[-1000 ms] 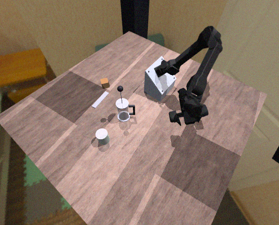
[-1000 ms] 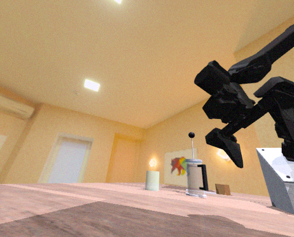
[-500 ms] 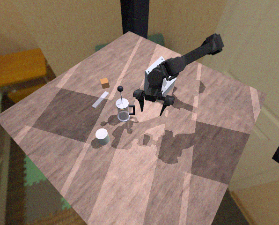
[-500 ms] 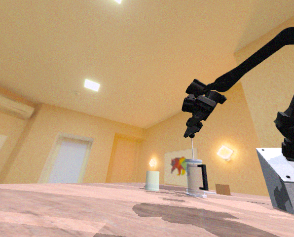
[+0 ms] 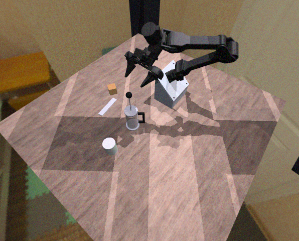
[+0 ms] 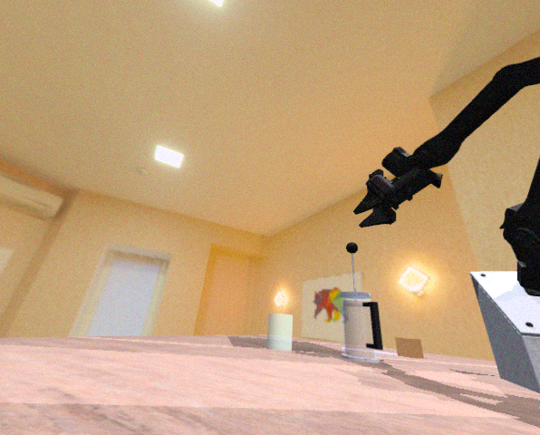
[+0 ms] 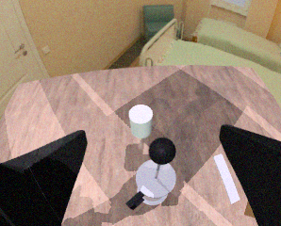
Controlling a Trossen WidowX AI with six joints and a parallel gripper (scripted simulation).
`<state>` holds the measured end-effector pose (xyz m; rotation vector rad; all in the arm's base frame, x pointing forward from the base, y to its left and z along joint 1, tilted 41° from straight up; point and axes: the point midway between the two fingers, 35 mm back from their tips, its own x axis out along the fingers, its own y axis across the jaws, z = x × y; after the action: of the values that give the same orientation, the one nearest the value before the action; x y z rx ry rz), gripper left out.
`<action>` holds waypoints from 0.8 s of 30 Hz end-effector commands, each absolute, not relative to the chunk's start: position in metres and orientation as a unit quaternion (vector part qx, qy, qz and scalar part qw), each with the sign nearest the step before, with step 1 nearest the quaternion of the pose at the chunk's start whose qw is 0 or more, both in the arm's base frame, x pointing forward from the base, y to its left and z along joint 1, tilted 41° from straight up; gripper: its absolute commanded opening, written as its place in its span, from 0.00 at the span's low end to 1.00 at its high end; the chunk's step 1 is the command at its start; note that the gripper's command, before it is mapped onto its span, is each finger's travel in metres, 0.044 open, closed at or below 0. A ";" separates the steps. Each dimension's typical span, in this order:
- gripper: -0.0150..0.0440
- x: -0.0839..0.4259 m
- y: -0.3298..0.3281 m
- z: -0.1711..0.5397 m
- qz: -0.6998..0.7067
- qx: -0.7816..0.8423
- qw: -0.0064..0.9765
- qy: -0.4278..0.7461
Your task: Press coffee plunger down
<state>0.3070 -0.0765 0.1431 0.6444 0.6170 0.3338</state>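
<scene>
Coffee press (image 5: 131, 118) (image 6: 357, 327) (image 7: 156, 180): stood upright on the table (image 5: 170, 197) (image 6: 167, 379) (image 7: 84, 108), near a pale cylinder (image 5: 110, 146) (image 6: 279, 331) (image 7: 140, 121).
Plunger knob (image 5: 129, 95) (image 6: 351, 247) (image 7: 162, 151): raised well above the lid.
Gripper (image 5: 133, 82) (image 6: 357, 218) (image 7: 155, 135): fingers spread apart, nothing held, not even the knob.

In my wrist view, the orange block (image 7: 250, 211) beside the white strip (image 7: 226, 179) is mostly hidden. I can't quite tell the strip's outline behind the press (image 6: 356, 327) from outside.
</scene>
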 end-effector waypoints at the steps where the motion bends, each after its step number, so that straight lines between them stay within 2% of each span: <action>1: 1.00 0.302 -0.088 0.136 0.145 0.314 0.893 0.288; 9: 1.00 0.295 -0.053 0.095 0.145 0.315 0.893 0.287; 24: 1.00 0.308 -0.046 0.088 0.145 0.314 0.893 0.288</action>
<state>0.3040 -0.0475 0.0916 0.6444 0.5924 0.3073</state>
